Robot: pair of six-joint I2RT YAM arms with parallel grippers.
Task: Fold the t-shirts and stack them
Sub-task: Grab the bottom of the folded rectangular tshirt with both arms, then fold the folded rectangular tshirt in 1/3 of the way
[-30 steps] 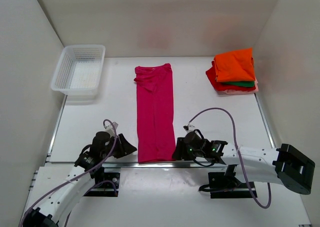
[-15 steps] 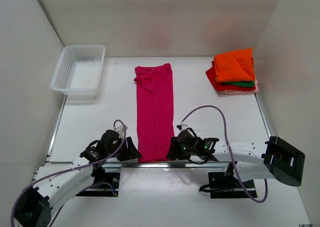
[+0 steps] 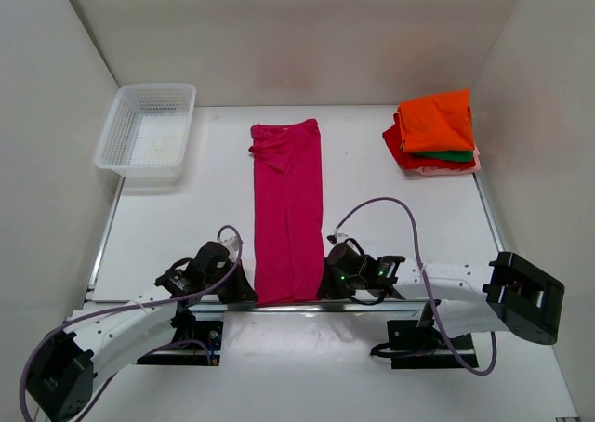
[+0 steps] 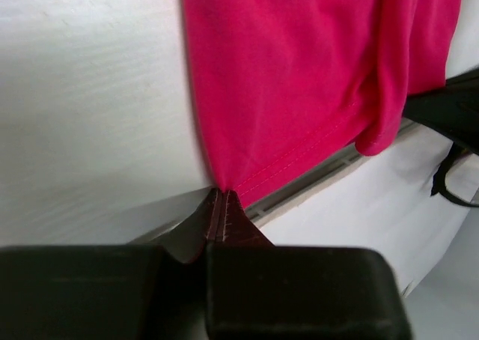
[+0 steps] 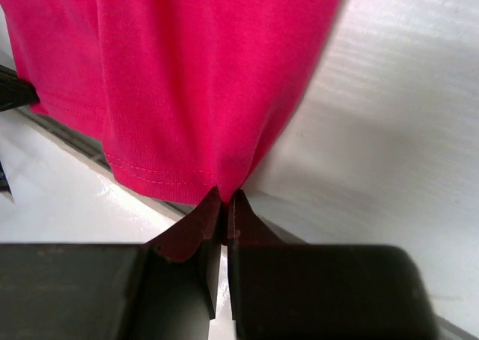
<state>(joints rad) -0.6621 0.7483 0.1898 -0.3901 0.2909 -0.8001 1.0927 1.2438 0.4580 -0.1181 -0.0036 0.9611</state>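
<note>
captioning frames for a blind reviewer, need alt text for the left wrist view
The left gripper is shut on the near hem corner of the magenta-pink t-shirt, which lies on the white table.

White arms [image 3: 121, 334], black joints [image 3: 525, 296], lilac cables [image 3: 376, 200]

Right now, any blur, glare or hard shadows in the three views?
Top external: even light, sharp, only a soft shadow beside the white basket. Left wrist: magenta t-shirt hem stitching sharp, the left gripper body at the bottom soft. Right wrist: same, right gripper body blurred, mild sheen on the table.
</note>
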